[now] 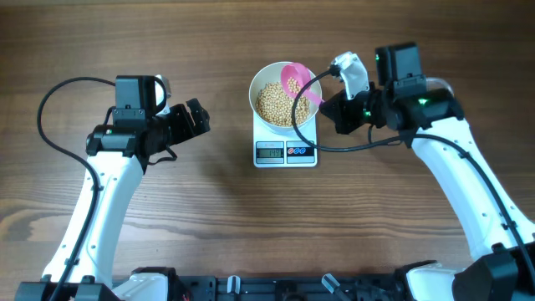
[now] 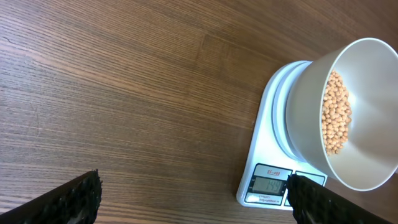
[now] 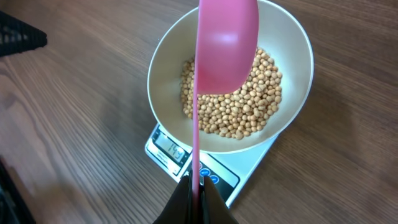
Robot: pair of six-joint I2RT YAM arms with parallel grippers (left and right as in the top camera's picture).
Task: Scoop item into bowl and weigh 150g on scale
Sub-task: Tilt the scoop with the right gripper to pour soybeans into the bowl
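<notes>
1. The black left gripper [image 1: 197,117] hangs over the brown wooden table [image 1: 209,217], well apart from everything else. Its jaws stand wide with nothing between them.
2. The small flat white square kitchen scale [image 1: 285,153] sits mid-table. The round, deep white bowl [image 1: 254,99] stands on its platform and holds a heap of small round tan-yellow beans [image 1: 274,104].
3. The small pink plastic scoop [image 1: 294,81] hovers over the bowl's far right side. The right gripper [image 1: 332,107] has its jaws clamped narrow on the scoop's thin handle.
4. What could go wrong:
   - The bowl already holds nearly enough beans, so one generous tip could overshoot the target, and beans would then have to come back out.
   - If the scoop rests on the rim or on the heap, it would press on the scale and falsify the reading.
   - The thin handle is pinched only at its end, so it could twist and spill beans onto the table.
5. What each view adds:
   - The overhead view alone shows both arms, and what seem to be a few beans inside the scoop.
   - The left wrist view shows the bowl's outer wall and the platform beneath it, but no scoop.
   - The right wrist view shows the pinch on the handle, and the scoop's smooth pink face hiding part of the heap.
   - The display is lit, and its digits read about 149.
</notes>
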